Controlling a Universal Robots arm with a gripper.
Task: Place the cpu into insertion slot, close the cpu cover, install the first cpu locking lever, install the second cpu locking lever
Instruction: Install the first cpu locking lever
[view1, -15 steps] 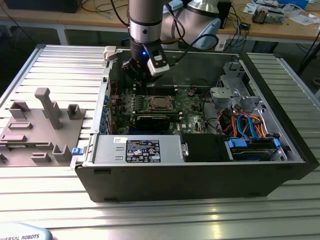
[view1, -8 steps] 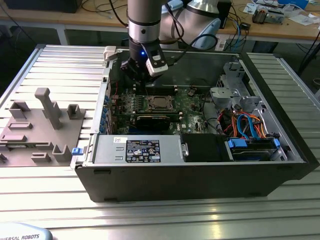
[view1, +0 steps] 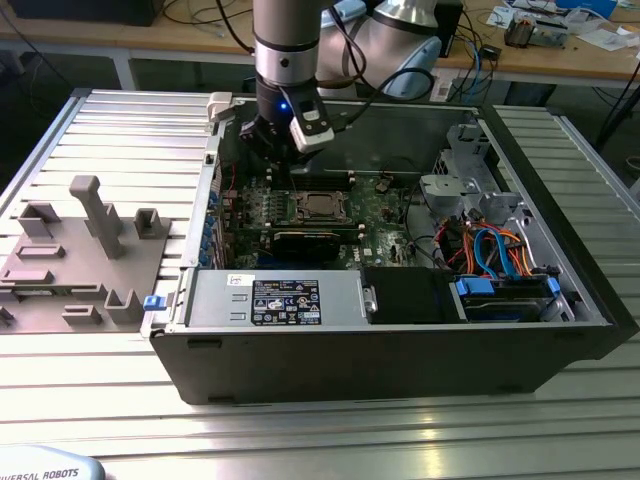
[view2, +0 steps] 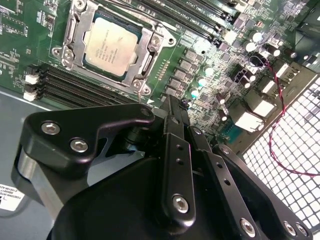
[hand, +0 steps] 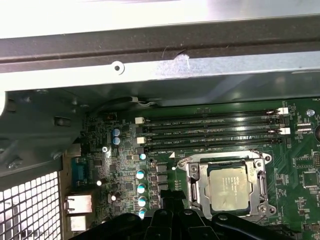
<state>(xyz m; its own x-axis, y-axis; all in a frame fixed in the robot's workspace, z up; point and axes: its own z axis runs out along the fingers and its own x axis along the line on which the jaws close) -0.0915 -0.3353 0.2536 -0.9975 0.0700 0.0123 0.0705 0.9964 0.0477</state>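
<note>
The cpu (view2: 111, 42) (hand: 229, 187) (view1: 318, 205), a silver square chip, lies flat in the insertion slot on the green motherboard (view1: 380, 225), hiding the slot's contacts. The cpu cover (view2: 145, 60) (hand: 197, 187), a silver frame, lies down around the chip. Thin lever rods run along the frame's sides; I cannot tell if they are latched. My gripper (view2: 172, 102) (view1: 272, 150) (hand: 165, 207) hangs above the board, off to one side of the socket toward the exterior view's left. Its black fingers are shut together with nothing between them.
The board sits deep inside an open black computer case (view1: 400, 360) with tall walls. Long black memory slots (hand: 210, 130) (view2: 75, 87) run beside the socket. A power supply (view1: 275, 300) and blue and orange cables (view1: 490, 250) fill the near side. A grey fixture (view1: 80, 250) stands outside.
</note>
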